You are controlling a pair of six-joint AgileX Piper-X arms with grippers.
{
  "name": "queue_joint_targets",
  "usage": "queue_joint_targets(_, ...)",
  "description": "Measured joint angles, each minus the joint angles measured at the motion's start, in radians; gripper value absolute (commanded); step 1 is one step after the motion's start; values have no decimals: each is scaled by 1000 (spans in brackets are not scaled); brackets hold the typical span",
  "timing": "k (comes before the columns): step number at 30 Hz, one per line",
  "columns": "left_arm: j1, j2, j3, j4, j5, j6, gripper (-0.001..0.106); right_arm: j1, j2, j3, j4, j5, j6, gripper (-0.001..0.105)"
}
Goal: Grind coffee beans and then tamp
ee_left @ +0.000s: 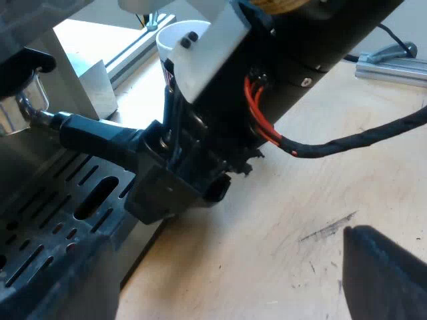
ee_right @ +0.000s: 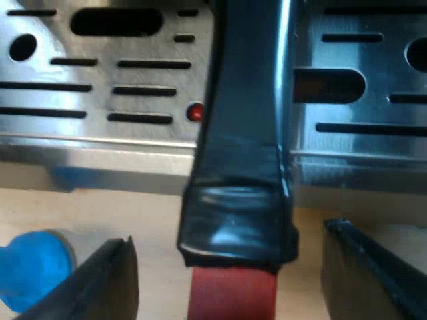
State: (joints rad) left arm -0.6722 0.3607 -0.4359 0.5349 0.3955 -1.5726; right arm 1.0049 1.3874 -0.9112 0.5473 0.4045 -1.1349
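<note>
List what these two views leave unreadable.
Left wrist view: mug mostly hidden behind the right arm; contents unseen.
Left wrist view: holder's metal basket cut off by the edge; fill unknown.
Right wrist view: blue tamper blurred, cut by the edge.
Right wrist view: handle's red end cut by the edge.

The metal holder sits at the espresso machine's front, above the slotted drip tray. Its dark handle reaches out past the tray's edge toward six o'clock and ends in a red tip. A blue tamper rests on the wooden table at the tip's nine o'clock.
</note>
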Motion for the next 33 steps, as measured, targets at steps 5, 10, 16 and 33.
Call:
queue_joint_targets(5, 0, 0, 0, 0, 0, 0, 71, 0, 0, 0, -6, 0, 0, 55)
queue_joint_targets(10, 0, 0, 0, 0, 0, 0, 71, 0, 0, 0, -6, 0, 0, 54)
queue_joint_targets(16, 0, 0, 0, 0, 0, 0, 71, 0, 0, 0, -6, 0, 8, 34)
queue_joint_targets(33, 0, 0, 0, 0, 0, 0, 71, -5, 0, 0, 18, -19, 25, 31)
